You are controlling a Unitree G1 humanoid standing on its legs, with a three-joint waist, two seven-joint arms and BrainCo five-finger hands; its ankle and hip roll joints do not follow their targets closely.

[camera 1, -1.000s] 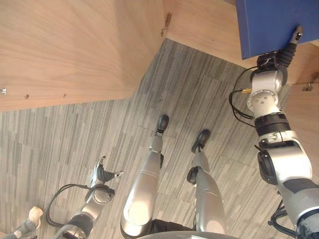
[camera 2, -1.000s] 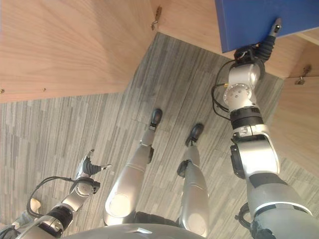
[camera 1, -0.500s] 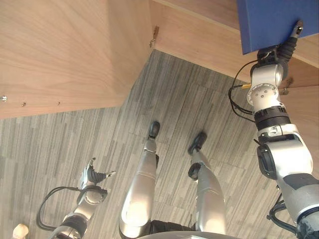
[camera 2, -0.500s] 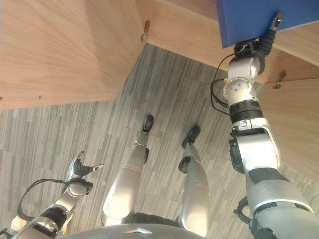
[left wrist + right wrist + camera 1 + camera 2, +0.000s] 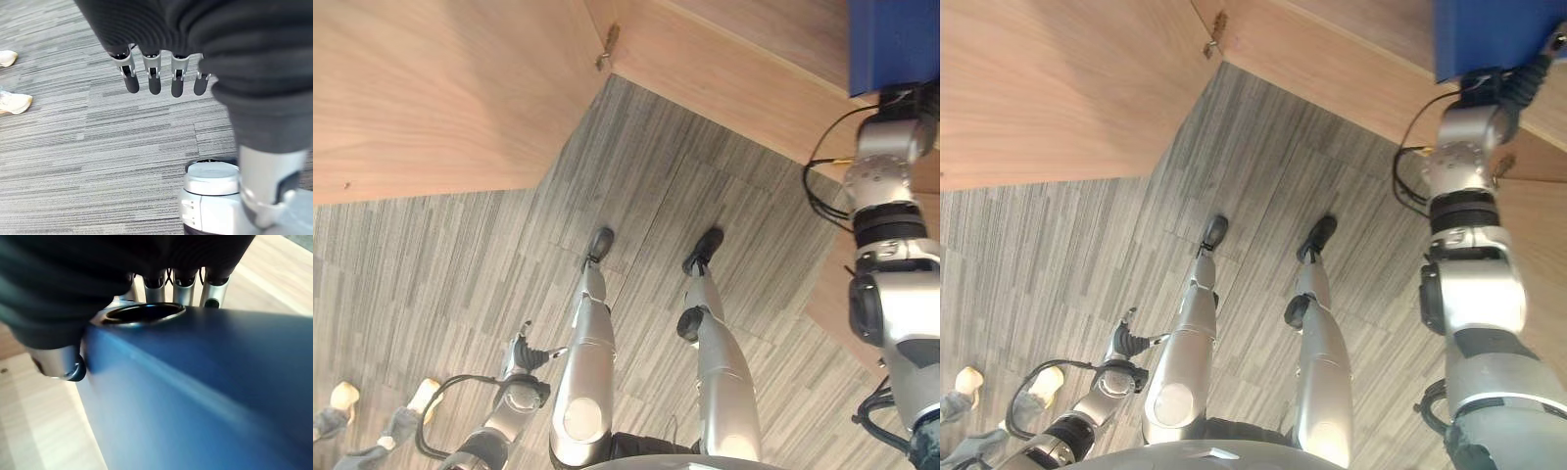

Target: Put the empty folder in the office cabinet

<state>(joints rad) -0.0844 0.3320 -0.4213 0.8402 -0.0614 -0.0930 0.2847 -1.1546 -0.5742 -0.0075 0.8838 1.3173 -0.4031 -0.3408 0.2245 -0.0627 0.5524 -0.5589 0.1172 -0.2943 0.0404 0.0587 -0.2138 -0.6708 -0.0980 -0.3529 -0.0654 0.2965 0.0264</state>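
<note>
The blue folder [image 5: 893, 41] is at the upper right, held up against the light wooden cabinet [image 5: 734, 73]. My right hand [image 5: 1520, 80] grips its lower edge from below. In the right wrist view the fingers [image 5: 185, 288] run behind the folder [image 5: 205, 391] at its round metal-rimmed finger hole [image 5: 143, 313], and the thumb presses the near face. My left hand [image 5: 523, 351] hangs low by my side over the carpet, with its fingers [image 5: 154, 81] straight and holding nothing.
A wide wooden cabinet door [image 5: 431, 88] stands open at the upper left, with a hinge [image 5: 607, 44] at its inner corner. Grey striped carpet [image 5: 450, 264] covers the floor. A person's shoes [image 5: 342, 397] stand at the lower left.
The camera has shifted. Relative to the cabinet's hinge, my right hand and the folder have moved to the right. My left hand hangs closer to my leg, and more of a person's shoes now shows.
</note>
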